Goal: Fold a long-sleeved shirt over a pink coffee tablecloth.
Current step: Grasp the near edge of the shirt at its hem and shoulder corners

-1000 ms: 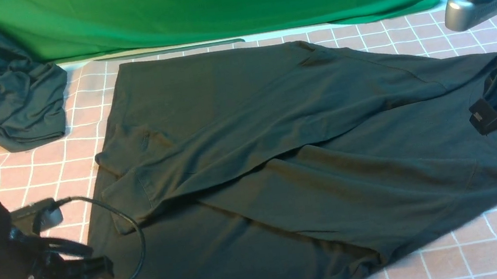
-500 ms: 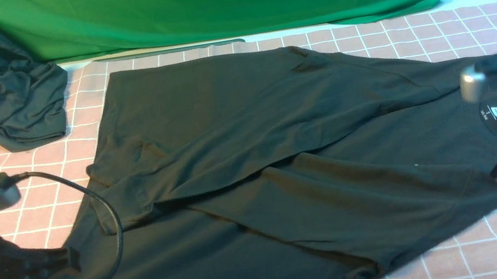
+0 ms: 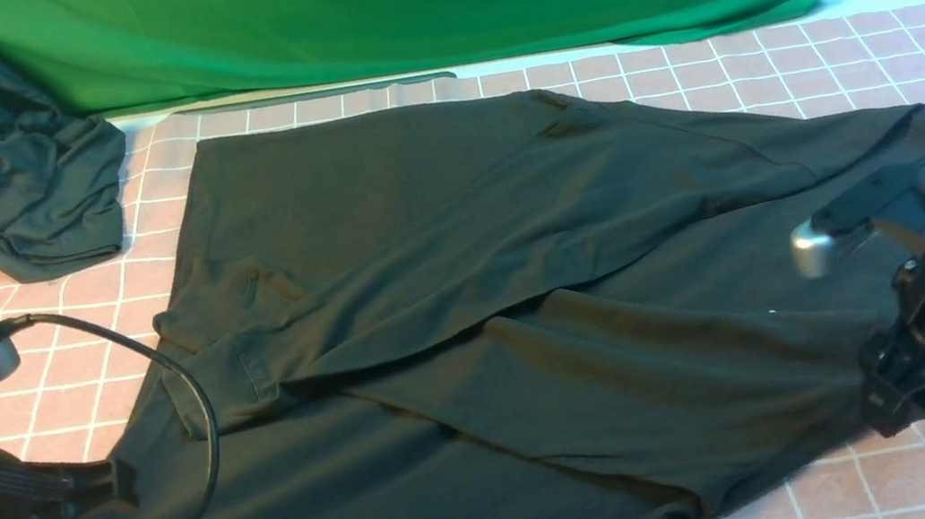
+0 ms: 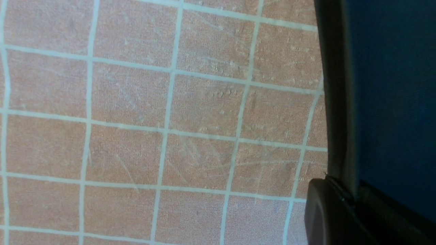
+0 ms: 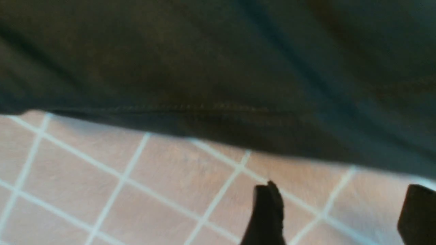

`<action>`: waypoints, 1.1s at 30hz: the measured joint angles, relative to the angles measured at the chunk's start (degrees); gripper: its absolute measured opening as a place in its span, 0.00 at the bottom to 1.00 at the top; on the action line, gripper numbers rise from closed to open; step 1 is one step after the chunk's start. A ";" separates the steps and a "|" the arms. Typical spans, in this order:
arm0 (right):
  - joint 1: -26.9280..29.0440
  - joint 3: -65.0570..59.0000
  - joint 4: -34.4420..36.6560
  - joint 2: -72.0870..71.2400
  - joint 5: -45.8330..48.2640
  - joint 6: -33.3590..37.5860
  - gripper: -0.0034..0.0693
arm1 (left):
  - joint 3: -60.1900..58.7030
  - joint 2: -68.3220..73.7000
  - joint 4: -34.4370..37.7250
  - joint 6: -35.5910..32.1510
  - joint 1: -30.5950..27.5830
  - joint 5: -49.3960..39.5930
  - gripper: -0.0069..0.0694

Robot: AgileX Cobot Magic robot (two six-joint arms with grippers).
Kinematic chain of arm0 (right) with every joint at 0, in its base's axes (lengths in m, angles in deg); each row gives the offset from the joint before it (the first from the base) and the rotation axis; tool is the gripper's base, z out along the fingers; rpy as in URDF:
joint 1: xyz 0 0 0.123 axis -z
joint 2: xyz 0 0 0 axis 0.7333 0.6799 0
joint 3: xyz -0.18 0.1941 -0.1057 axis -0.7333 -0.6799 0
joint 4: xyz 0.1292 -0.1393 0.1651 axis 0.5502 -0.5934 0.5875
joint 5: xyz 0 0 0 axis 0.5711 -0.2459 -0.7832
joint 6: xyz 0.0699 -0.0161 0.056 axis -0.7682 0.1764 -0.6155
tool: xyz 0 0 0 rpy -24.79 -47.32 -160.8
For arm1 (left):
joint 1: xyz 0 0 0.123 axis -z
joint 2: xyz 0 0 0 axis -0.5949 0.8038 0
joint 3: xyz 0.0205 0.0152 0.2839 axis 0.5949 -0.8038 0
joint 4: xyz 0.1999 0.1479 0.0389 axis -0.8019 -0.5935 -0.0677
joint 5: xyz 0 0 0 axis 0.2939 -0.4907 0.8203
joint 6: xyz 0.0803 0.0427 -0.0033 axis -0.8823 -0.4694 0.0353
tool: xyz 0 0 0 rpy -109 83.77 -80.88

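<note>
**A:** The shirt (image 3: 450, 297) is spread flat on the tablecloth (image 3: 761, 64) with its sleeves crossed over. It looks limp and light, so I'd grab hem corners or shoulders, never the middle.

**B:** Yep. Left claw (image 3: 111, 494) is pinched tight on the near hem corner. Right claw (image 5: 340, 217) gapes wide and empty, just beside the shoulder edge. A second ago it was clamped up by the collar, and the hem sat further right.

Soft, even light throughout; the right wrist view is blurred.
</note>
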 joint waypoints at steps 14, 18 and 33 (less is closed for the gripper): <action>-3.45 0.13 -4.09 5.78 -7.98 3.38 0.77 | 0.00 0.00 0.62 -0.12 0.00 0.45 0.13; -3.45 0.57 -4.14 6.10 -6.78 4.78 0.59 | 0.00 0.00 0.80 -0.11 0.00 0.50 0.13; -3.45 0.62 -6.10 2.53 0.35 2.01 0.12 | 0.00 0.00 0.80 -0.06 0.00 0.71 0.13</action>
